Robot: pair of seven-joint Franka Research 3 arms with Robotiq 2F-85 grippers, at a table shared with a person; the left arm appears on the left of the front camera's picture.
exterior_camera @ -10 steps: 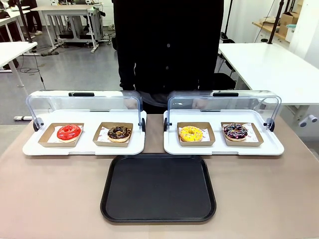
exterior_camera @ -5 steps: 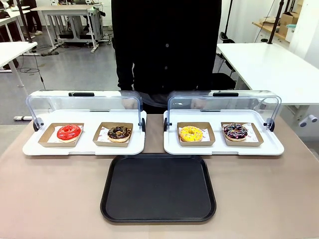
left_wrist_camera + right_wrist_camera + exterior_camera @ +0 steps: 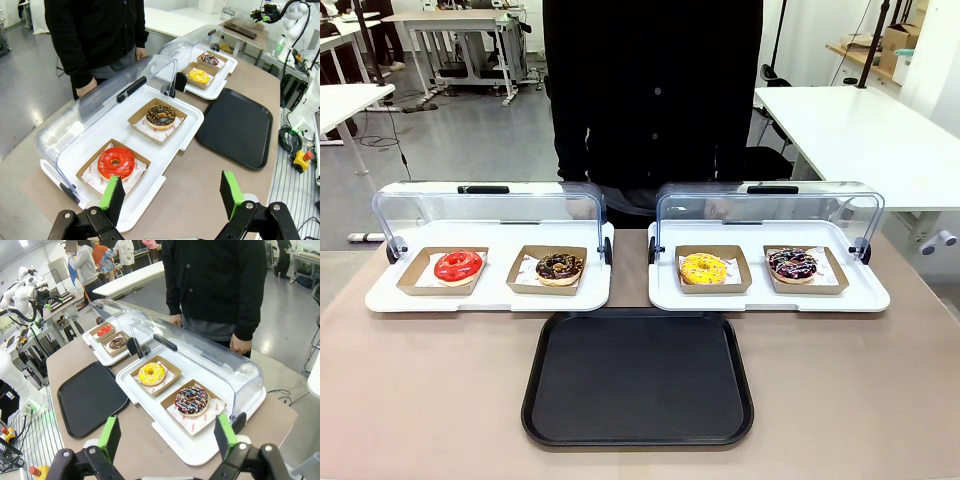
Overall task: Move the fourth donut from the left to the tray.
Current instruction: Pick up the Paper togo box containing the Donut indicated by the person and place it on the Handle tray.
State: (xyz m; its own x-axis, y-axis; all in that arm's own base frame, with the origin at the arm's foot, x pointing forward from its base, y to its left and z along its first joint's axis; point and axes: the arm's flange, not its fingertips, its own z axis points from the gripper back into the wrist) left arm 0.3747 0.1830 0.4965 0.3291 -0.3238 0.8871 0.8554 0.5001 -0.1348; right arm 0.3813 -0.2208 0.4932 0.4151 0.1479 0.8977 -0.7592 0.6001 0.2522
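Fourth donut [image 3: 792, 264], chocolate-iced with pink and white streaks: in its brown cardboard holder [image 3: 806, 290] on the right-side white display tray [image 3: 769, 300], clear lid [image 3: 770, 205] tipped back at 12 o'clock. Yellow donut [image 3: 704, 268] just beside, at 9 o'clock. Black tray [image 3: 638, 378] on the tabletop [image 3: 420, 380], at 7 o'clock from that donut. Left hand [image 3: 171, 192] and right hand [image 3: 167, 436]: both spread wide, pinching nothing.

Streaked chocolate donut [image 3: 792, 264] rightmost in right display case [image 3: 868, 298], lid raised; black tray [image 3: 638, 378] mid-counter [image 3: 420, 400], just nearer; person [image 3: 655, 90] behind.
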